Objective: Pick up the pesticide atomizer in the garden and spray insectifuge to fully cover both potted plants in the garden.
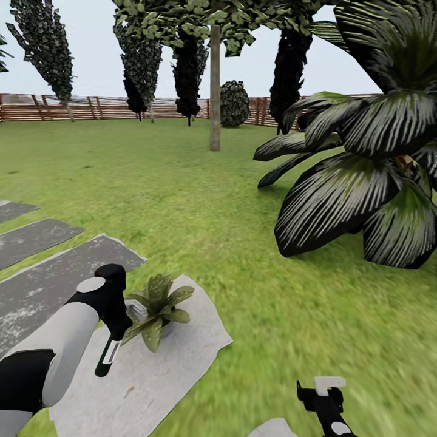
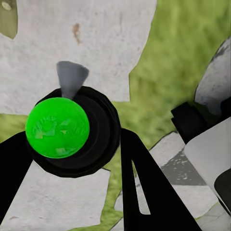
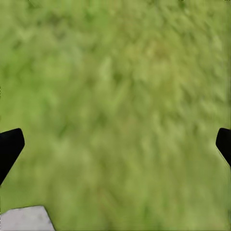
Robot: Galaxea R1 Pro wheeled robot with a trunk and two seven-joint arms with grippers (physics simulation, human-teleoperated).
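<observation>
1. Left gripper (image 2: 72, 159): black fingers (image 2: 144, 192) clamped on the pesticide atomizer (image 1: 109, 353), a slim bottle with a dark green lower body and a whitish band; seen end-on in the left wrist view as a bright green round end inside a black ring (image 2: 67, 127).
2. In the head view, hangs tilted, green end lowest, from the black-and-white left arm (image 1: 67, 340), above the pale grey flat stepping stone (image 1: 176, 364).
3. Just beside the bottle, on the same stone: one potted plant (image 1: 159, 308), a low rosette of pointed green pale-speckled leaves in a tiny grey pot; touching the bottle or not, cannot tell.
4. Right gripper (image 3: 115, 144): black fingertips (image 3: 9, 147) well apart at the two edges of the right wrist view, nothing between them, blurred green lawn (image 3: 120, 96) beyond and a corner of grey stone (image 3: 26, 219) near one fingertip.
5. In the head view, right gripper (image 1: 325, 394) low over the grass, black with a whitish piece at its top.
6. Further out: darker grey stepping stones (image 1: 42, 233) on the lawn beyond the left arm.
7. On the right side, a big palm (image 1: 364, 176) with broad dark, white-streaked fronds.
8. Beyond, a bare brown post-like trunk (image 1: 215, 91), dark tall trees (image 1: 188, 67) and a brown slatted wood fence (image 1: 91, 108) along the far edge of the garden.
</observation>
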